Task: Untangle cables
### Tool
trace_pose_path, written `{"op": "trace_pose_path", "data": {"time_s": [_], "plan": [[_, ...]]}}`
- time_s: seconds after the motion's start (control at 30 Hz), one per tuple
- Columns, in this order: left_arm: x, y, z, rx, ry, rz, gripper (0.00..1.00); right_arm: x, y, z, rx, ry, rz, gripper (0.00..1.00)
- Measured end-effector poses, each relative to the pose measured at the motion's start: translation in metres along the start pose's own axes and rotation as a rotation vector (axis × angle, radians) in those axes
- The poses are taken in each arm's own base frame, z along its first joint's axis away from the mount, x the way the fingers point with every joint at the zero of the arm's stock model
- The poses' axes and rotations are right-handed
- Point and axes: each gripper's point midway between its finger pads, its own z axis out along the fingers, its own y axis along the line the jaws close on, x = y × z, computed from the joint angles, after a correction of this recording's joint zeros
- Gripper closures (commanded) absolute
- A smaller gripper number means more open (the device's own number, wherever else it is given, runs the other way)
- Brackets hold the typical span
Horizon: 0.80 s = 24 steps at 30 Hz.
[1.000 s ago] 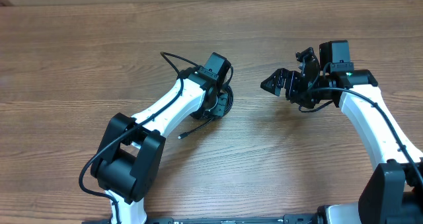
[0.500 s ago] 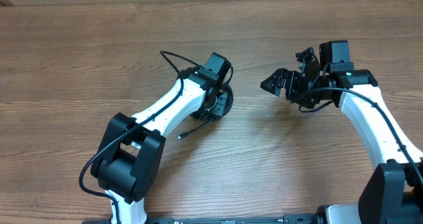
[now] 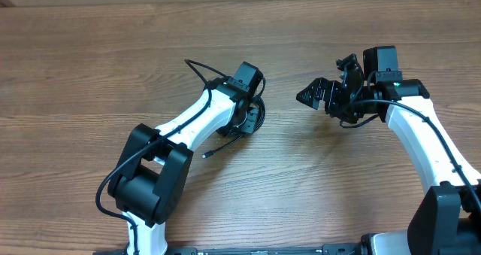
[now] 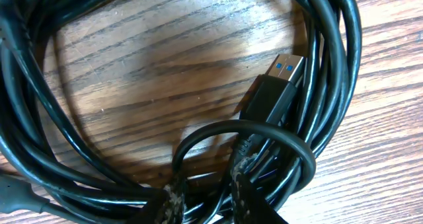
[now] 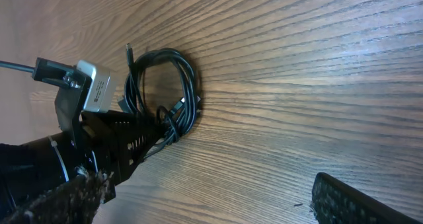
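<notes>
The cables [image 4: 59, 151] lie as a coil of thin black cords on the wooden table. A blue-tongued USB plug [image 4: 284, 75] rests inside the coil. My left gripper [image 4: 206, 204] is down on the near side of the coil; its fingers [image 4: 168, 201] stand a little apart with strands running between them, none clearly pinched. From overhead the coil [image 3: 255, 119] peeks out beneath the left gripper [image 3: 248, 108], and a loose plug end [image 3: 207, 155] trails toward the front. My right gripper [image 3: 316, 95] hovers to the right, wide open with nothing in it. Its own view shows the coil [image 5: 188, 85].
Bare wooden tabletop [image 3: 90, 74] surrounds the coil. A thick black robot cable [image 3: 197, 71] arcs off the left arm. The left arm's camera housing [image 5: 92, 85] sits beside the coil in the right wrist view.
The left arm's lower links shifted slightly to the right. The coil and the right arm have not moved.
</notes>
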Motion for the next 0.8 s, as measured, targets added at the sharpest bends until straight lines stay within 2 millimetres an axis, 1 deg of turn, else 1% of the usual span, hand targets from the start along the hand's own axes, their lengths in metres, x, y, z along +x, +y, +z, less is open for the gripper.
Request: {"op": "trace_pose_path", "data": {"time_s": [0.17, 0.23, 0.27, 0.3, 0.37, 0.4, 0.43, 0.5, 0.57, 0.6, 0.7, 0.8], "plan": [[0.0007, 0.0002, 0.0014, -0.001, 0.004, 0.004, 0.75, 0.0, -0.0001, 0.0, 0.0, 0.0, 0.0, 0.0], [0.0013, 0.0003, 0.0026, -0.002, 0.008, 0.004, 0.8, 0.0, 0.0, 0.0, 0.0, 0.0, 0.0, 0.0], [0.0015, 0.0004, 0.003, -0.002, 0.009, 0.005, 0.81, 0.0, -0.0001, 0.0, 0.0, 0.0, 0.0, 0.0], [0.0015, 0.0003, 0.003, -0.002, 0.009, 0.012, 0.8, 0.0, -0.0001, 0.0, 0.0, 0.0, 0.0, 0.0], [0.0015, 0.0004, 0.003, -0.002, 0.009, 0.024, 0.73, 0.0, -0.0001, 0.0, 0.0, 0.0, 0.0, 0.0], [0.0015, 0.0005, 0.003, -0.002, 0.009, 0.03, 0.66, 0.0002, 0.0, 0.0, 0.0, 0.001, 0.0, 0.0], [0.0018, 0.0006, 0.0031, -0.003, 0.01, 0.045, 0.62, 0.0, 0.0, 0.0, 0.0, 0.0, 0.0, 0.0], [0.0019, 0.0007, 0.003, -0.004, 0.011, 0.054, 0.59, -0.0001, 0.0, 0.0, 0.0, 0.0, 0.0, 0.0], [0.0024, 0.0014, 0.0033, -0.007, 0.012, 0.064, 0.58, 0.0, 0.0, 0.0, 0.0, 0.0, 0.0, 0.0], [0.0024, 0.0015, 0.0033, -0.008, 0.013, 0.07, 0.58, 0.0, 0.0, 0.0, 0.0, 0.0, 0.0, 0.0], [0.0031, 0.0022, 0.0033, -0.011, 0.015, 0.074, 0.66, 0.0, -0.0001, 0.0, 0.0, 0.0, 0.0, 0.0], [0.0067, 0.003, 0.0032, -0.013, 0.03, 0.08, 0.78, 0.0, 0.0, 0.0, 0.0, 0.0, 0.0, 0.0]]}}
